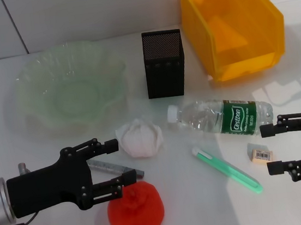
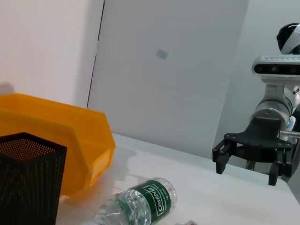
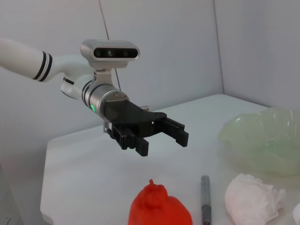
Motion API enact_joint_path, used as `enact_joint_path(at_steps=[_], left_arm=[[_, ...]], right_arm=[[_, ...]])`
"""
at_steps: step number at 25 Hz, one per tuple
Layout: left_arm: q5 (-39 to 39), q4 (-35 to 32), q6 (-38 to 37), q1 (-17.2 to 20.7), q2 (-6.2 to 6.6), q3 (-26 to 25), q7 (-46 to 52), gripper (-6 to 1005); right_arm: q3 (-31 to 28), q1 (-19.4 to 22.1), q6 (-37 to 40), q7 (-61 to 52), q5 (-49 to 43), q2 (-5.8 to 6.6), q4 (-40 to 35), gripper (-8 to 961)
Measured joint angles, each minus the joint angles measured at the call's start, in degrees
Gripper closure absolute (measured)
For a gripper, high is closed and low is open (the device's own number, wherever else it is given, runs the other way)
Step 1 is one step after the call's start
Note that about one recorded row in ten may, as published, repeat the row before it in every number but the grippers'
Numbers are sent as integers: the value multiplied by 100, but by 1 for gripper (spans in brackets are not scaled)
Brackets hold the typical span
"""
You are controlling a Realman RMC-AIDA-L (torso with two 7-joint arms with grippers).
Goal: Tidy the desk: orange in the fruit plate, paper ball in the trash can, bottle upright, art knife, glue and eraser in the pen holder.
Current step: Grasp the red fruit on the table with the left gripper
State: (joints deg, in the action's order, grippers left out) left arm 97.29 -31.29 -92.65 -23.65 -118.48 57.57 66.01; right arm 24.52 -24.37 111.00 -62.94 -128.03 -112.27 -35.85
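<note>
Hovering at lower left of the head view, the left gripper (image 1: 112,169) has its fingers spread apart, empty, above the art knife (image 1: 116,169) and just up-left of the orange (image 1: 136,211). Orange sits on the desk (image 1: 206,204) at bottom centre, free of the fingers; the right wrist view shows that gripper in the air above it. Art knife lies flat, slanting down to the right, partly hidden under the gripper. Fruit plate (image 1: 70,86) is at upper left, nothing in it. Paper ball (image 1: 140,138) rests at centre-left, just below the plate's rim and well apart from the bin. Pen holder (image 1: 164,63) stands upright at upper centre, just left of the trash can (image 1: 230,23), which fills the upper right. Bottle (image 1: 219,116) lies on its side right of centre, cap pointing left, green label facing up. Glue (image 1: 227,169) lies flat below the bottle, slanting down to the right, white tip at its upper left end. Eraser (image 1: 261,154) sits right of the glue, just below the bottle's base. Right gripper (image 1: 270,149) is at the right edge, fingers apart, empty, eraser just beside its fingertips, contact not clear.
</note>
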Motion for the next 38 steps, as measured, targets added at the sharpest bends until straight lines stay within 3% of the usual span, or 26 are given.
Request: enact_joint_path(at_steps=[13, 20, 21, 26, 27, 31, 38], left_arm=[[-8, 0, -18, 12, 0, 43, -31, 212], [-3, -10, -39, 36, 0, 49, -52, 214], [-59, -144, -213, 287, -33, 137, -672, 214], [-75, -105, -193, 370, -52, 219, -970, 215], [-90, 228, 42, 350, -59, 333, -1280, 215], [-188, 466, 471, 281, -68, 601, -1464, 220], [-362, 520, 893, 260, -72, 1033, -1469, 247]], right_arm=[[-12, 12, -13, 79, 18, 4, 8, 187], [-376, 161, -21, 321, 228, -18, 96, 188], [-431, 182, -23, 379, 243, -21, 139, 188], [-629, 270, -18, 447, 268, -22, 258, 188], [-674, 291, -19, 448, 271, -26, 262, 188], [-924, 357, 14, 501, 286, -41, 301, 188], [-955, 340, 11, 528, 342, -47, 309, 188]])
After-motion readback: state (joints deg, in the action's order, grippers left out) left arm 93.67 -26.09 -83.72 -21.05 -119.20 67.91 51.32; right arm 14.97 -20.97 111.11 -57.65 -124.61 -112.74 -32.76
